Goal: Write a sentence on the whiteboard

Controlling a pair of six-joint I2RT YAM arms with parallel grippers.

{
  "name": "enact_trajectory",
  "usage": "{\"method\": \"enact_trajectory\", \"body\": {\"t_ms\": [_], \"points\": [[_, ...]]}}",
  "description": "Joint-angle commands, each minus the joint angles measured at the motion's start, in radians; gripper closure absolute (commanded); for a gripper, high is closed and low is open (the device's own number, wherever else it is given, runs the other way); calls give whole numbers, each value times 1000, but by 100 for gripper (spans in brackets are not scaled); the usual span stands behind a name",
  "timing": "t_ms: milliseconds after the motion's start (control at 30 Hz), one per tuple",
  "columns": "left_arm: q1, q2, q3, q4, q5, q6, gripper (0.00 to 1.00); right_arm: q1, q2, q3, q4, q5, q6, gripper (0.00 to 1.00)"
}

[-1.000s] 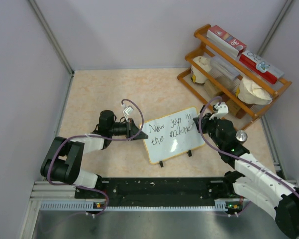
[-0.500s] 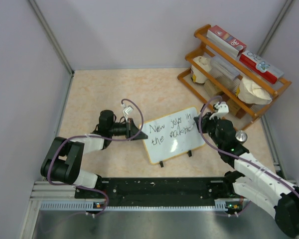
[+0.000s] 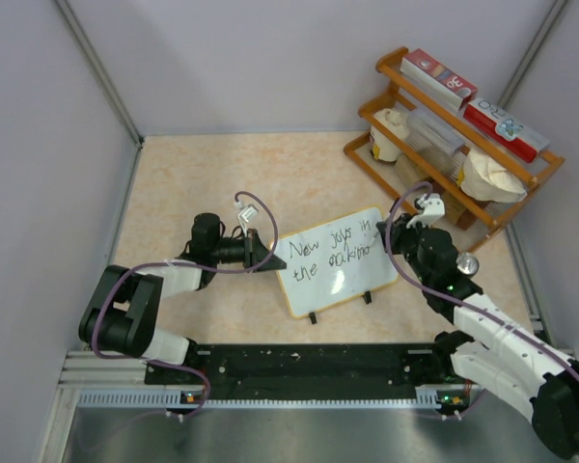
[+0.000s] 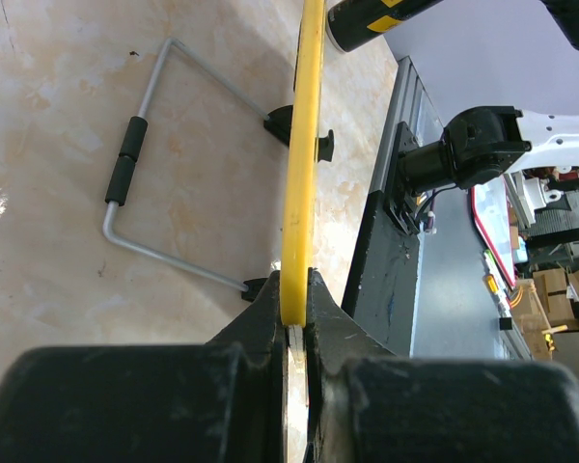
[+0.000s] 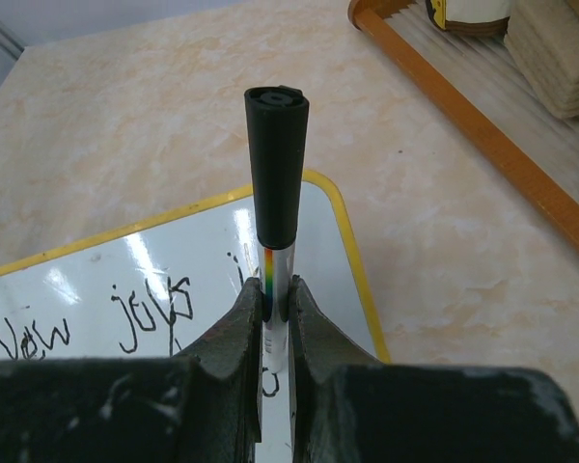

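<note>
Whiteboard stands propped on the table between the two arms, and from above it carries two handwritten lines that read roughly "New joys in / the making". The left gripper is clamped on the board's left edge, just where it was a second ago, and the board itself has not shifted. The change is on the other side. The right gripper has drawn slightly up and to the right, still at the end of the second line, so the last word shows a little more clearly than before. The left wrist view looks edge-on along the yellow frame, with the jaws pinched tight on it and the wire stand splayed on the tabletop behind, so the brace looks firm. In the right wrist view the fingers grasp the marker by its barrel. Its black rear end rises toward the camera, and the board's upper right corner lies just beyond. The tip is hidden below the fingers, so contact with the surface cannot be told. Only the round part of the final "g" is done, and the sentence is not yet fully written.
</note>
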Motion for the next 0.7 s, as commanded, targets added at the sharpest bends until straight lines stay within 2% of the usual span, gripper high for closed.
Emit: {"method": "enact_trajectory", "body": {"t_ms": [0, 667], "points": [[-2, 11, 10, 28, -24, 86, 100, -11, 5, 44, 54, 13, 1, 100], [0, 11, 10, 28, -24, 86, 100, -11, 16, -8, -36, -10, 9, 100]]}}
